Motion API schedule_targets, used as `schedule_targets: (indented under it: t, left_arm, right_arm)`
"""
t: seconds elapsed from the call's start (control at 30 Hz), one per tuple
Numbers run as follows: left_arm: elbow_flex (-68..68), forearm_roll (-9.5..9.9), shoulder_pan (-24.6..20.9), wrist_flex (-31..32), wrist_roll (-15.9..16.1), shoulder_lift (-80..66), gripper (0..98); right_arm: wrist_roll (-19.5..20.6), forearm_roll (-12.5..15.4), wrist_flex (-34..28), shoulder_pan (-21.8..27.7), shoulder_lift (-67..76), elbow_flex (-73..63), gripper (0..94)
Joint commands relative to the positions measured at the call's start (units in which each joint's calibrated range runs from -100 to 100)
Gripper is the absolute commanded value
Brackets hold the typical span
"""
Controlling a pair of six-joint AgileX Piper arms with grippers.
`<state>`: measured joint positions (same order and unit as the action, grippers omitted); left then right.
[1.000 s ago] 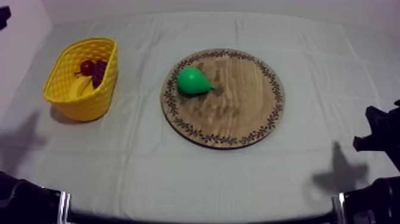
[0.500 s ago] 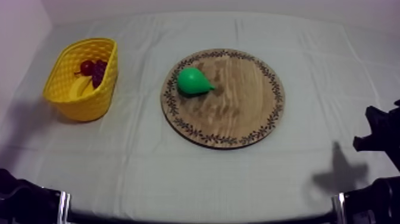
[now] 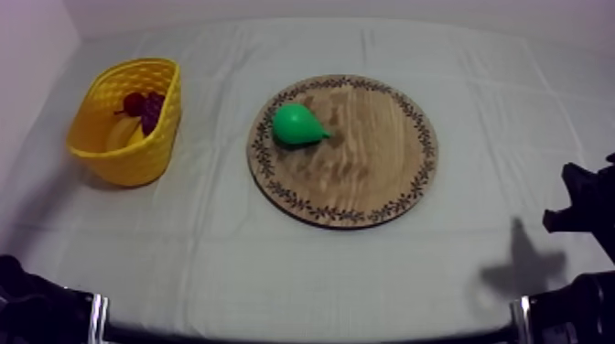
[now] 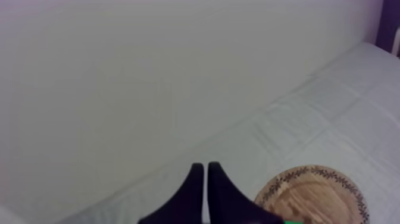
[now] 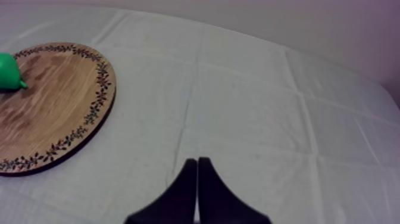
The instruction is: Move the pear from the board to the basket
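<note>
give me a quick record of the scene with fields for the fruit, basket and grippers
pear: lying on the wooden board, near its basket-side rim
yellow basket: at the left arm's side, holding a banana, grapes and a small red fruit
left gripper: shut on nothing, apart from the pear
right gripper: shut on nothing, over cloth beside the board
task state: pear not yet picked up

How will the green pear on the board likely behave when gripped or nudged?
The pear looks smooth and rounded, so a grip may slip off it. It lies on its side on the wooden board, so a nudge would probably roll it. Being toy fruit, it is likely light.
</note>
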<state>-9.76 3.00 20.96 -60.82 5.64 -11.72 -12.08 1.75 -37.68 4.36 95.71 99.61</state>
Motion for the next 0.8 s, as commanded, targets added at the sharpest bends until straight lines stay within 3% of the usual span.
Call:
schedule_targets:
  t: [0.0,0.27,0.47,0.77]
  left_arm:
    - [-4.90,0.56,0.97,-0.79,0.00,3.77,0.0]
    - [-13.11,3.24,4.15,-4.99,1.04,12.91,0.0]
    - [-16.88,4.00,6.55,-10.52,2.25,18.50,0.0]
    - [-10.68,5.05,10.24,-13.65,2.55,22.57,0.0]
  right_arm:
    - [-0.01,-0.02,0.02,0.00,0.05,0.05,0.3]
    - [-0.01,-0.02,0.02,0.00,0.05,0.05,0.3]
    - [-0.01,-0.02,0.02,0.00,0.05,0.05,0.3]
    - [-0.01,-0.02,0.02,0.00,0.05,0.05,0.3]
